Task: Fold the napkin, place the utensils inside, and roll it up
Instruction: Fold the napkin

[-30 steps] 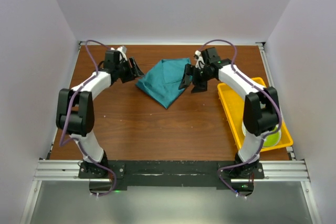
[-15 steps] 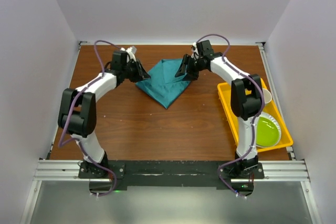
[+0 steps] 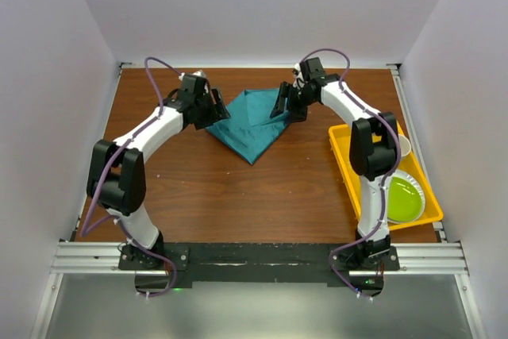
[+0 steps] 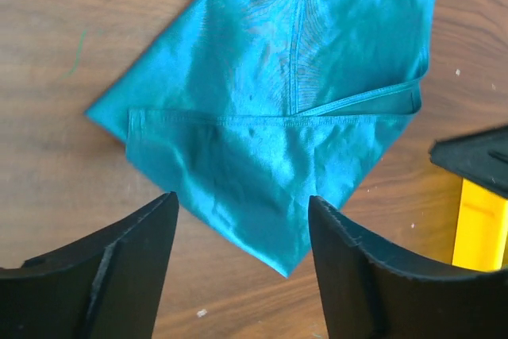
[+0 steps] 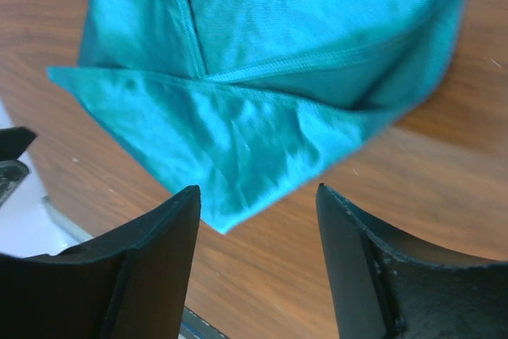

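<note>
Top external shows the table [image 3: 238, 188] with the folded napkin [image 3: 252, 126] lying flat near the middle of its far edge. A yellow tray [image 3: 343, 158] sits along the right edge, with a green plate [image 3: 401, 198] in its near end. The left gripper [image 3: 216, 110] at the napkin's left corner and the right gripper [image 3: 281, 109] at its right corner both stand spread wide, holding nothing.

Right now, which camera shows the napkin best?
The left wrist view: the napkin fills the frame, its folds and hems sharp, only the top cropped. The top view shows most of its outline, but small. The right wrist view shows much of it too, but less sharply.
</note>
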